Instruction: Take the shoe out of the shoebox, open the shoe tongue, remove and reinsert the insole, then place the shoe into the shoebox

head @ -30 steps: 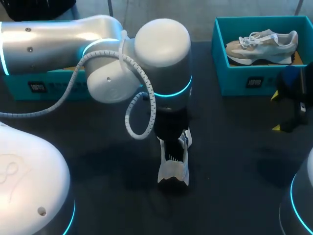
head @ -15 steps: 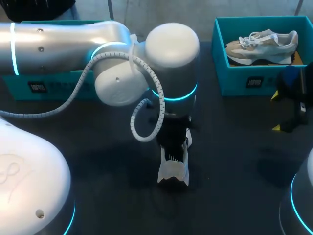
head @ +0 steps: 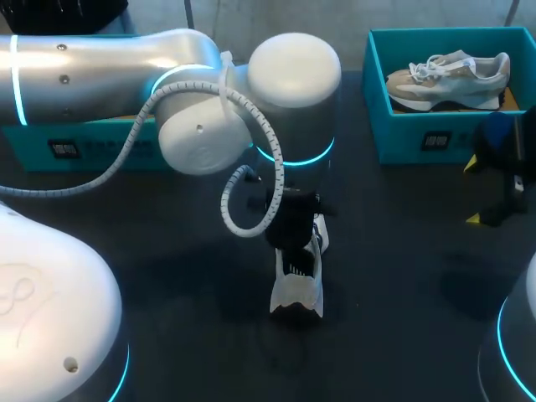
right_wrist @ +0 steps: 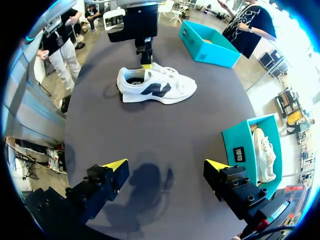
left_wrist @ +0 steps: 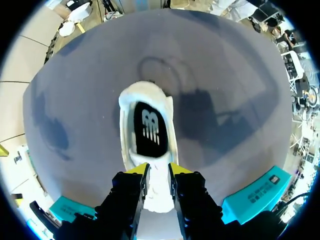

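Observation:
A white shoe (head: 298,289) with a dark side logo stands on the dark table (head: 394,276), toe toward the shoeboxes. My left gripper (head: 295,241) hangs straight over it. In the left wrist view the left gripper (left_wrist: 158,172) is shut on the white shoe tongue (left_wrist: 157,187), both yellow tips pressed against it. Ahead of the fingers lies the black insole (left_wrist: 150,131) inside the shoe. The right wrist view shows the shoe (right_wrist: 155,86) side-on with the left gripper (right_wrist: 146,61) at its tongue. My right gripper (right_wrist: 166,167) stands wide open and holds nothing, well away from the shoe.
A teal shoebox (head: 402,138) at the back right holds a second pale shoe (head: 448,77). Another teal shoebox (head: 92,146) sits at the back left, mostly behind my left arm. My right gripper (head: 471,191) hangs near the table's right edge.
My left arm's elbow swung a little to the right, and its gripper settled onto the shoe's tongue. The shoe and my right arm have kept still.

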`<action>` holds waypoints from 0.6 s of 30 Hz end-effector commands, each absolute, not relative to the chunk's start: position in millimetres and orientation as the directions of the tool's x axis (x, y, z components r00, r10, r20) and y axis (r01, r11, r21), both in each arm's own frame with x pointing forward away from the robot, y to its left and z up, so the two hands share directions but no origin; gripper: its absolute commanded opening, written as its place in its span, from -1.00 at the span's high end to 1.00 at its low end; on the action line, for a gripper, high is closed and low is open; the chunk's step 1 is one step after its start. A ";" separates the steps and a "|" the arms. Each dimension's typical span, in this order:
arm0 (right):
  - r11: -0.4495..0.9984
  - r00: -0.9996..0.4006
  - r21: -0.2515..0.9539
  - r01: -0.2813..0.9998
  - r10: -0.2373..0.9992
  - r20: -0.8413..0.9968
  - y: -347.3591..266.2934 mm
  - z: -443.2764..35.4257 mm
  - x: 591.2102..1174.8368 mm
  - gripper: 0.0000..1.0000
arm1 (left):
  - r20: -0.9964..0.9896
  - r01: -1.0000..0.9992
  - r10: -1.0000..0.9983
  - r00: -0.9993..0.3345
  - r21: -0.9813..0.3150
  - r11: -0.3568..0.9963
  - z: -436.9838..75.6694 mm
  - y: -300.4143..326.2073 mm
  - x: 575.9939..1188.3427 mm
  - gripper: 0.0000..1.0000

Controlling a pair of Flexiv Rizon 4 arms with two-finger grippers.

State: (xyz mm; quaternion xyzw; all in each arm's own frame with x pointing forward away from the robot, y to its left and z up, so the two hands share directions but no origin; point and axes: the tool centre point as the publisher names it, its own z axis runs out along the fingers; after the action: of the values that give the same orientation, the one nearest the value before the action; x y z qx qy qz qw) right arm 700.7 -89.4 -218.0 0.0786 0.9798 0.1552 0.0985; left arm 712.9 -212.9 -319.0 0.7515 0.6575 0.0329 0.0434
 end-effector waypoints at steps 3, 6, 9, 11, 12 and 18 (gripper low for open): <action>0.940 -0.968 0.317 0.125 0.186 -0.170 -88.9 -219.0 700.5 -1.00 | 0.032 0.992 0.999 0.010 0.125 -0.014 -334.6 -222.7 702.5 0.51; 0.940 -0.968 0.317 0.125 0.186 -0.170 -88.9 -219.0 700.5 -1.00 | 0.010 0.986 0.997 -0.080 0.144 0.078 -325.7 -221.3 700.2 0.49; 0.940 -0.968 0.317 0.125 0.186 -0.170 -88.9 -219.0 700.5 -1.00 | -0.008 0.968 0.984 -0.175 0.180 0.174 -319.0 -217.8 698.2 0.49; 0.940 -0.968 0.317 0.125 0.186 -0.170 -88.9 -219.0 700.5 -1.00 | -0.054 0.961 0.971 -0.232 0.139 0.237 -315.4 -216.4 696.2 0.42; 0.940 -0.968 0.317 0.125 0.186 -0.170 -88.9 -219.0 700.5 -1.00 | -0.061 0.950 0.963 -0.261 0.162 0.268 -314.3 -215.2 695.4 0.35; 0.940 -0.968 0.317 0.125 0.186 -0.170 -88.9 -219.0 700.5 -1.00 | -0.105 0.890 0.906 -0.409 0.172 0.422 -304.7 -207.7 696.3 0.21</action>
State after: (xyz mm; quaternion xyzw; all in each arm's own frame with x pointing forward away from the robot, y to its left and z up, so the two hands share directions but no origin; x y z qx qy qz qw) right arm 700.6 -89.4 -218.0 0.0787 0.9798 0.1552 0.0985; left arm 699.6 -218.7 -311.9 0.5528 0.8286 0.0455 0.0759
